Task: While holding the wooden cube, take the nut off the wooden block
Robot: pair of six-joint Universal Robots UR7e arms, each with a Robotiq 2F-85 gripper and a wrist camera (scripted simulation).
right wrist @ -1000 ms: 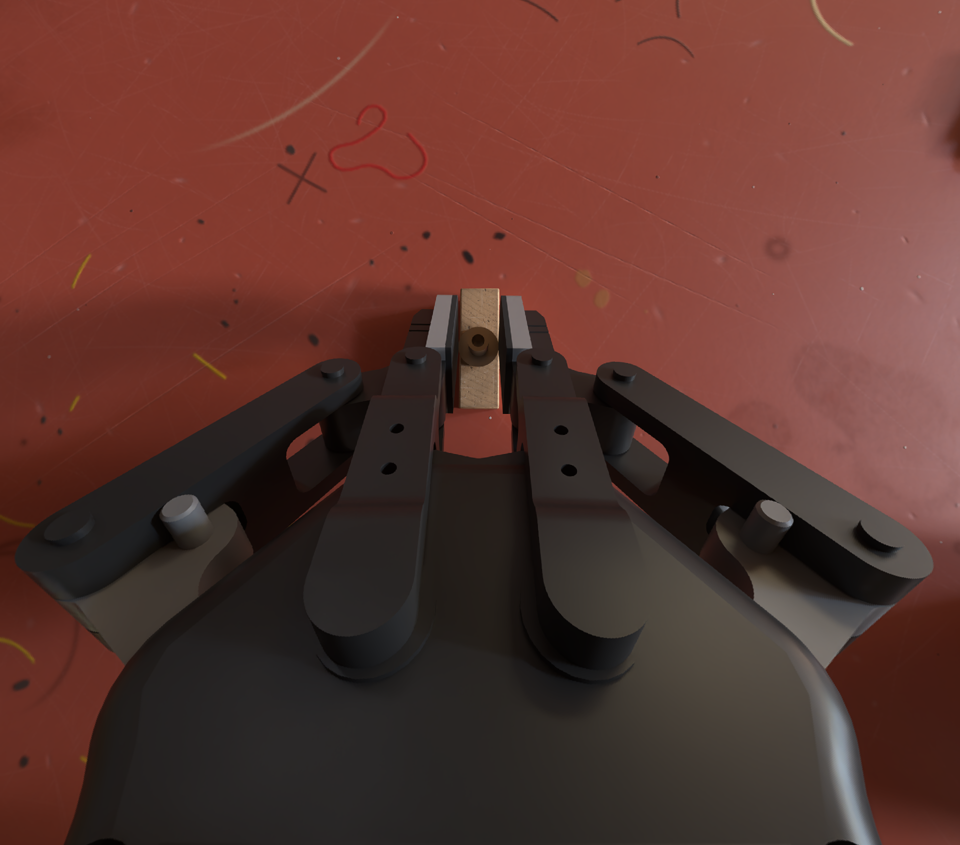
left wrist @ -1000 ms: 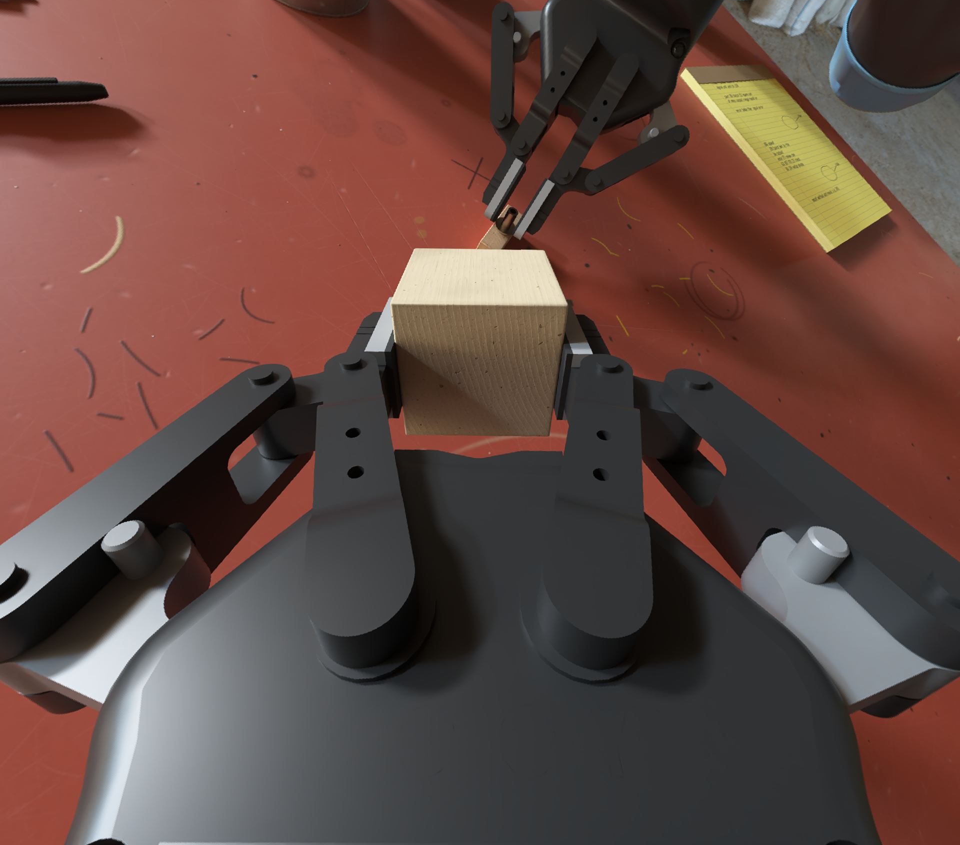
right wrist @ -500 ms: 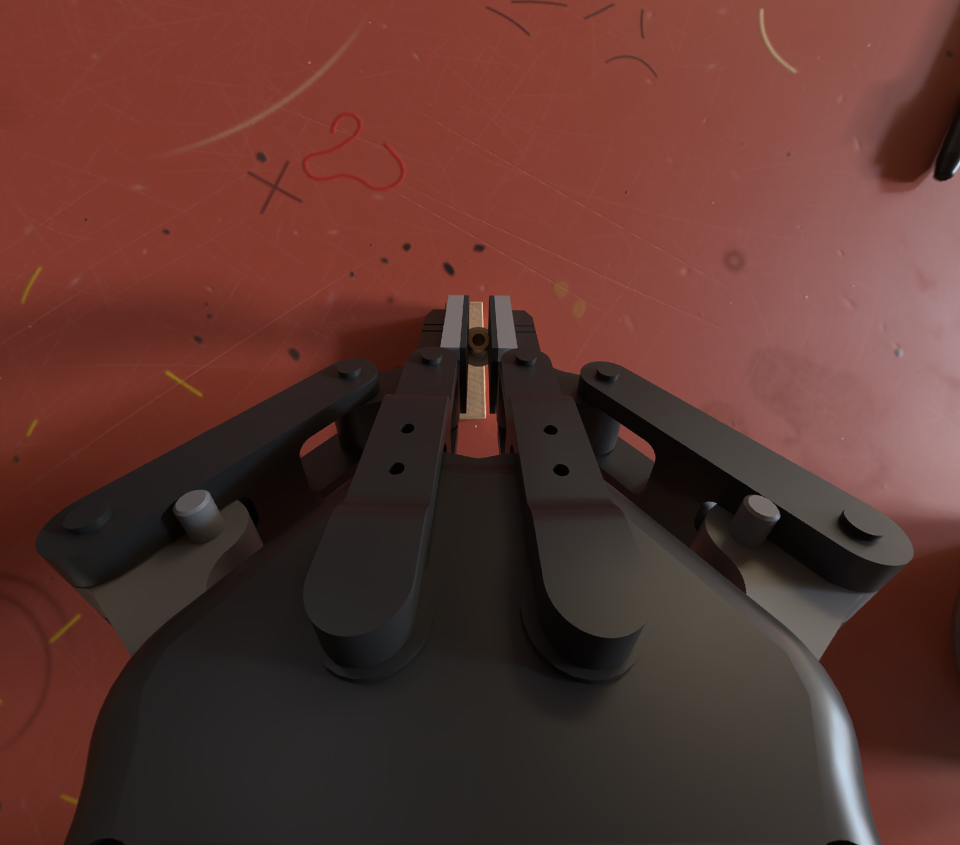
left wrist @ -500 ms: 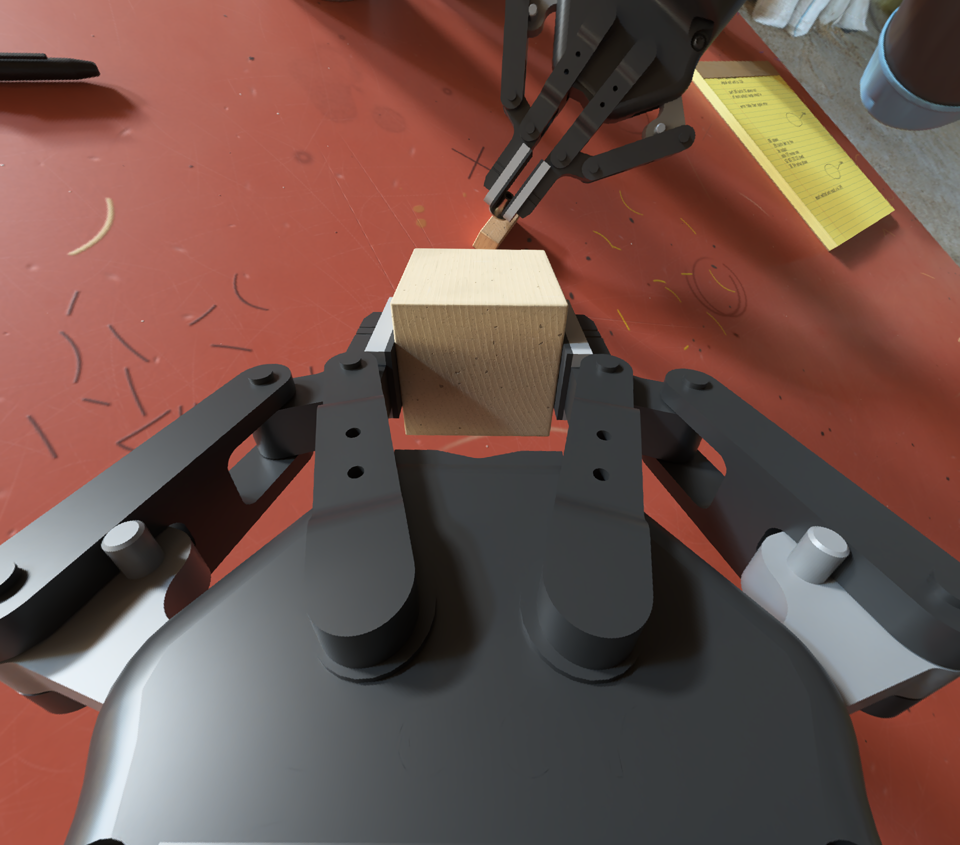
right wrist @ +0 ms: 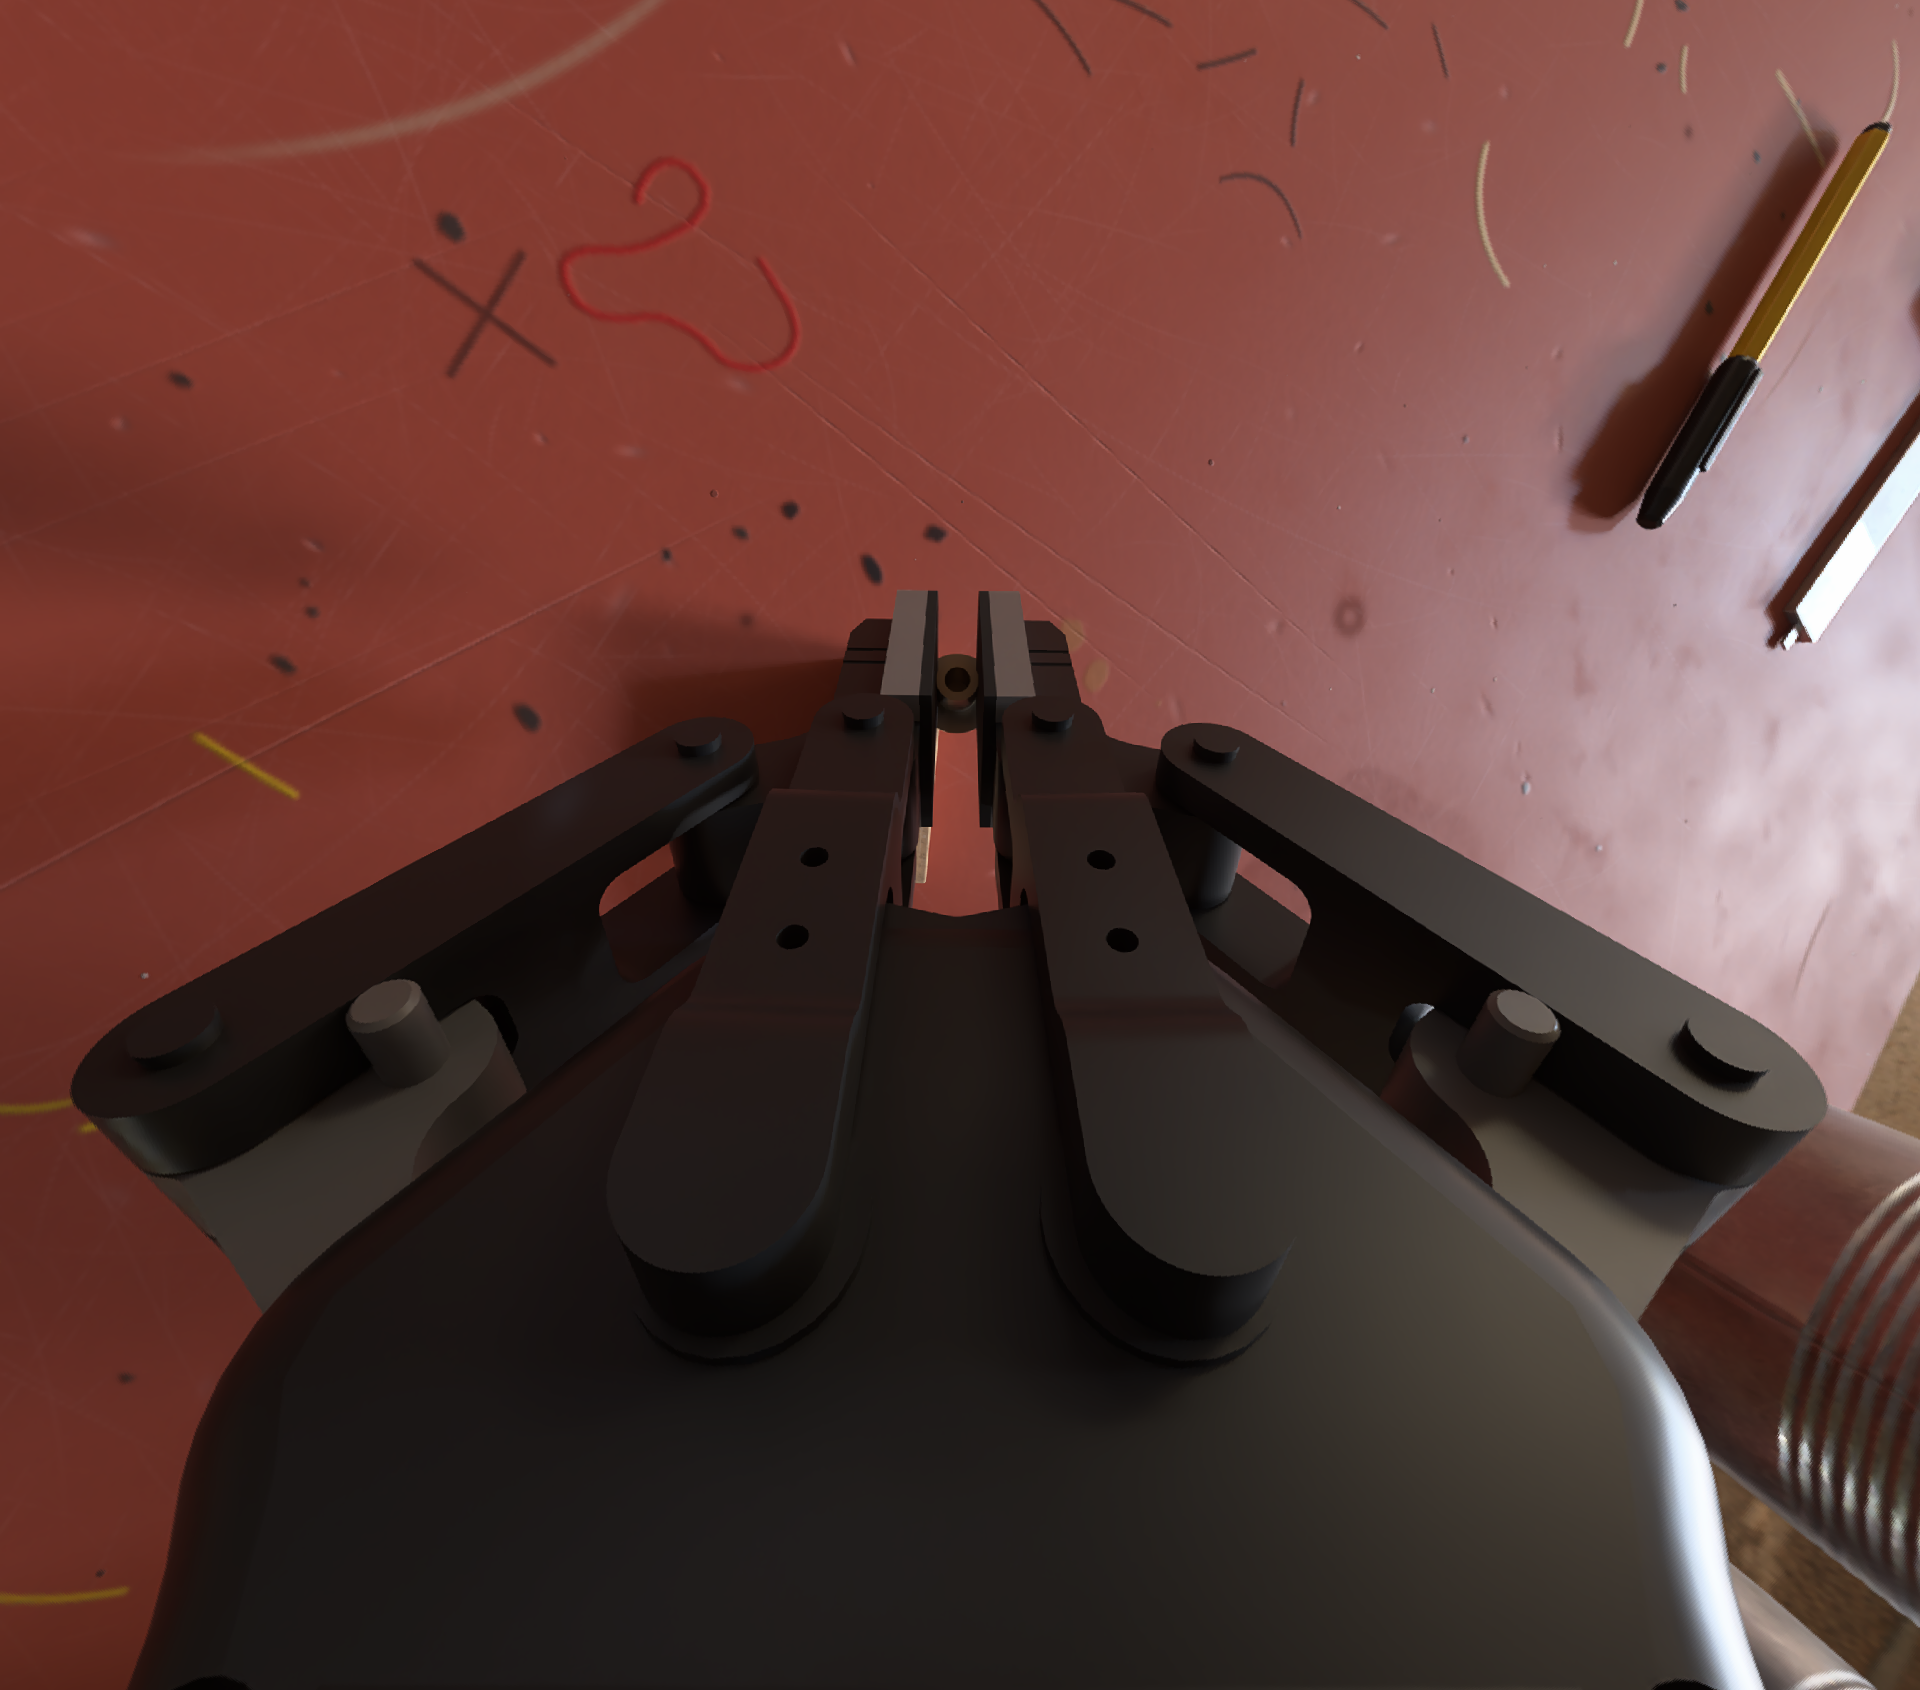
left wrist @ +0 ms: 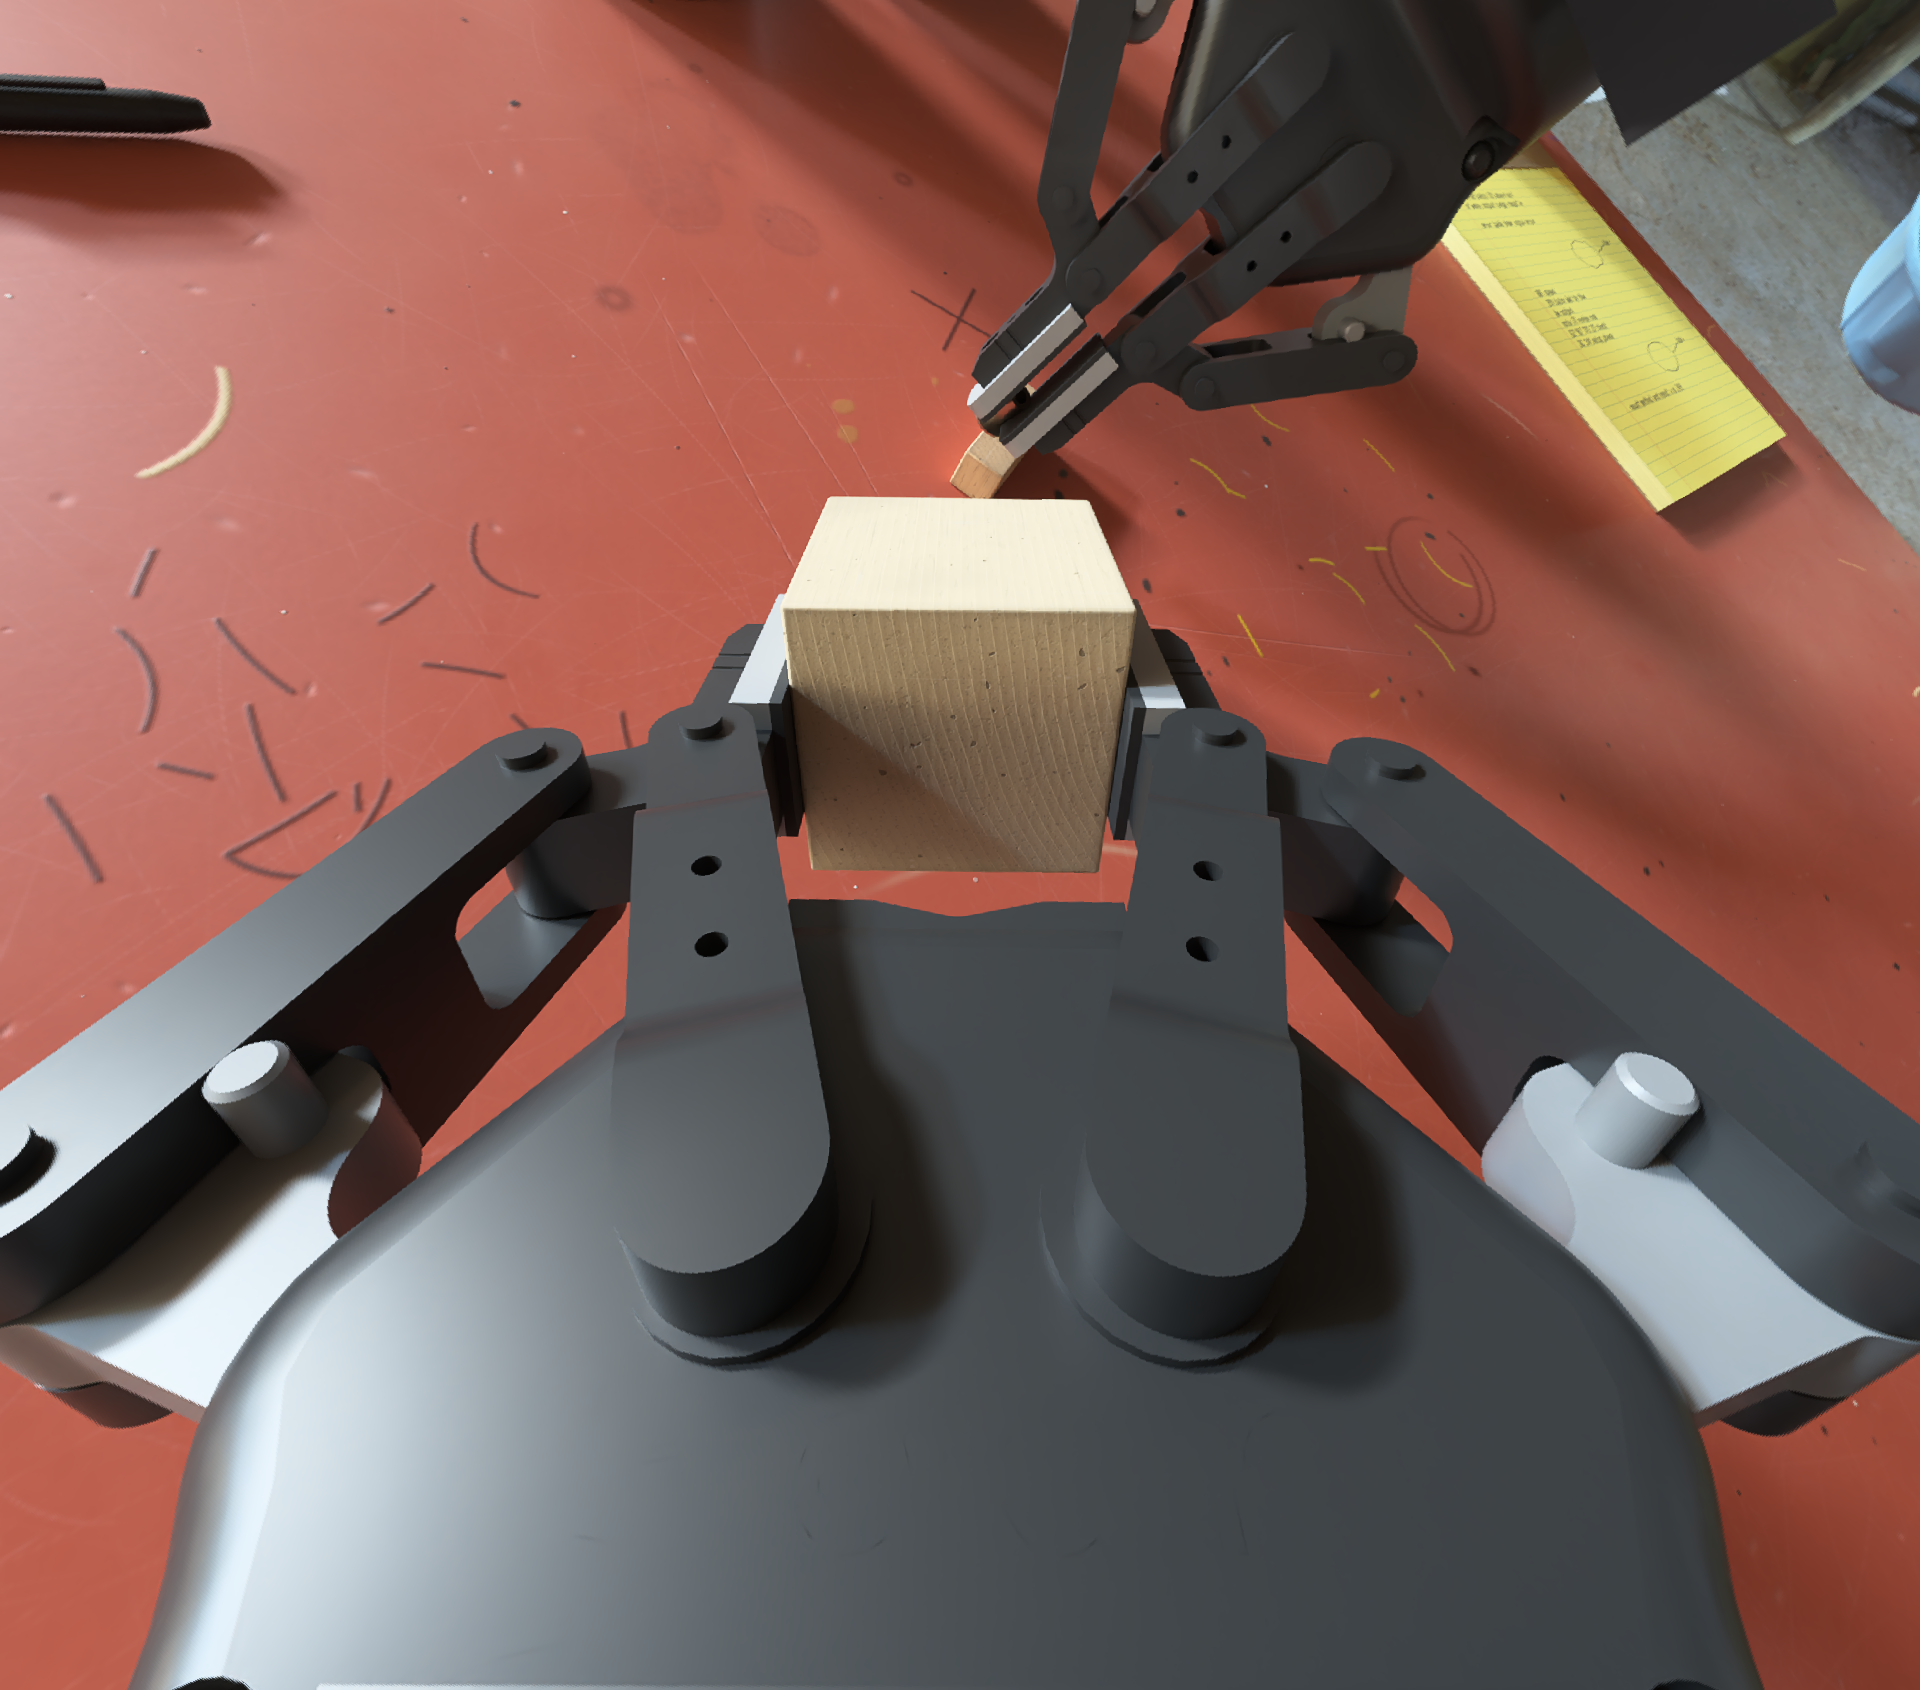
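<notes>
The left gripper (left wrist: 956, 705) is clenched on the wooden cube (left wrist: 956, 684), held above the red table (left wrist: 520, 290), while the right gripper (right wrist: 956, 653) pinches the small brass nut (right wrist: 956, 681) between nearly closed fingers. Below it, the thin wooden block (left wrist: 985, 468) juts past the fingertips just beyond the cube. The block's long axis runs along the fingers, its free end toward the cube. The block may lift with the nut, or the tiny nut could slip out.
</notes>
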